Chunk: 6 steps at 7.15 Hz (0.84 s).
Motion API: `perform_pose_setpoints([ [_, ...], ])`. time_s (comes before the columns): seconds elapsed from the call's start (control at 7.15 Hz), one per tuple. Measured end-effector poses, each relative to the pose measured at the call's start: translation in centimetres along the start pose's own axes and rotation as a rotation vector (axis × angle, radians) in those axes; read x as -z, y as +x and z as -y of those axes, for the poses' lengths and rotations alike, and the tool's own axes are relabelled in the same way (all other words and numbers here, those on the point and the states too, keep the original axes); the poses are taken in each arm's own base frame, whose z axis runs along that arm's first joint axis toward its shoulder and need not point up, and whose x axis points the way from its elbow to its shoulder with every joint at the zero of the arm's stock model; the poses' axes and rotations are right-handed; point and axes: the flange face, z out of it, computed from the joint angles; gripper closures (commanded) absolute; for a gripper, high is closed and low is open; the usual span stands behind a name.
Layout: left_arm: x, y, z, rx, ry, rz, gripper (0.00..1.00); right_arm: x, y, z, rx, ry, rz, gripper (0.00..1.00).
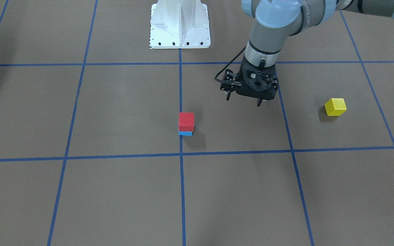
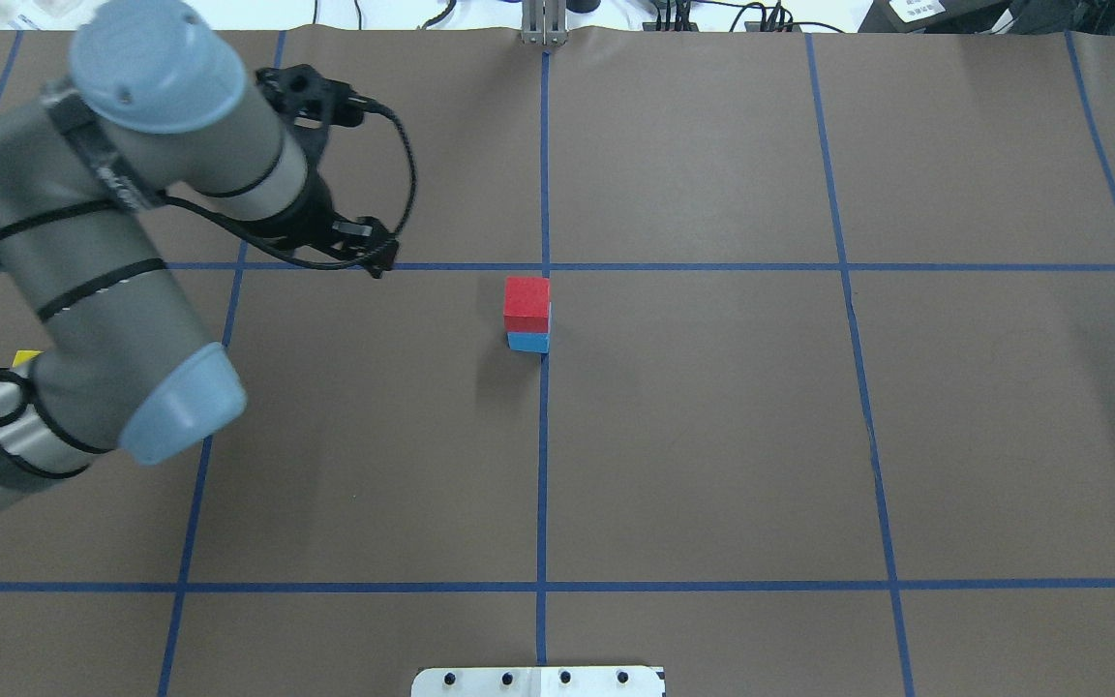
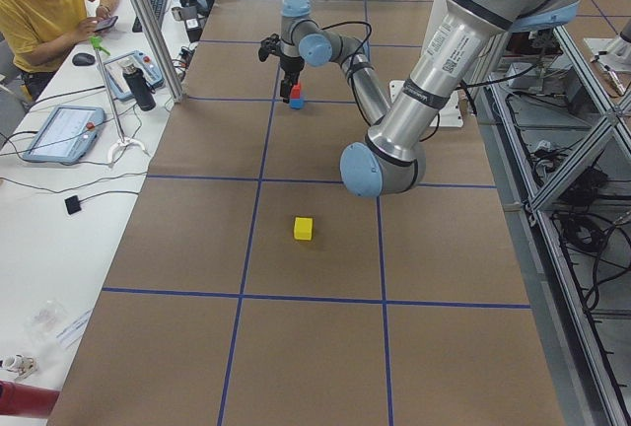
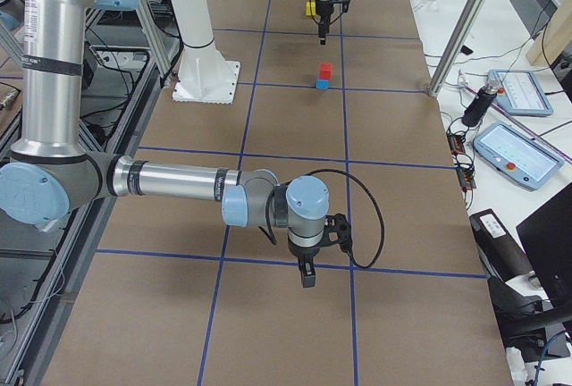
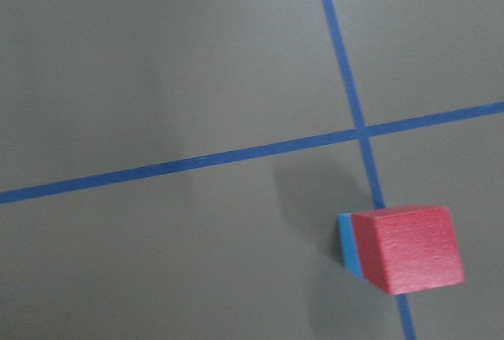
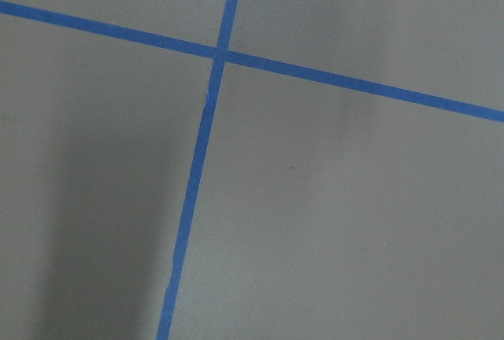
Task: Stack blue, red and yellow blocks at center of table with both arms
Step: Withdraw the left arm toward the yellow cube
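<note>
Front-facing view, red blk (image 1: 186,121) on blue blk (image 1: 185,133), L hand (image 1: 243,101) spread, R hand (image 4: 306,274) unclear

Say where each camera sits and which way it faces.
Front-facing: across the table, facing the base; left tool shows.
Overhead: behind the robot, looking forward and down; left arm shows.
Exterior left: table's left end, looking along it; left arm near.
Exterior right: opposite end; right arm and right tool near.
Left wrist: down at red block; no tool.
Right wrist: down at table; no tool.
Shared: front-facing and overhead show red block on blue block.
</note>
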Motion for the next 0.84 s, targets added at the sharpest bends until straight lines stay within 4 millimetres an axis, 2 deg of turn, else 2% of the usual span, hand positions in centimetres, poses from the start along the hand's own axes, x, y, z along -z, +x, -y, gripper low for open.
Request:
perform_pose_setpoints([
  [0.28, 0.6, -14.8, -2.9, -0.07, -0.02, 0.083, 0.0, 0.0, 0.0, 0.0, 0.001, 0.001, 0.001, 0.0],
  [0.42, 0.5, -21.0, -4.9, -0.097, -0.042, 0.091, 0.0, 0.0, 0.0, 0.0, 0.003, 0.004, 0.001, 0.0],
  [0.56, -0.6, -25.2, -7.1, -0.127, -0.049, 0.083, 0.0, 0.0, 0.0, 0.0, 0.006, 0.007, 0.0, 0.0],
  [0.84, -6.4, -32.2, -10.1, -0.214, 0.007, 0.05, 0.0, 0.1, -0.1, 0.1, 0.011, 0.013, -0.001, 0.0],
])
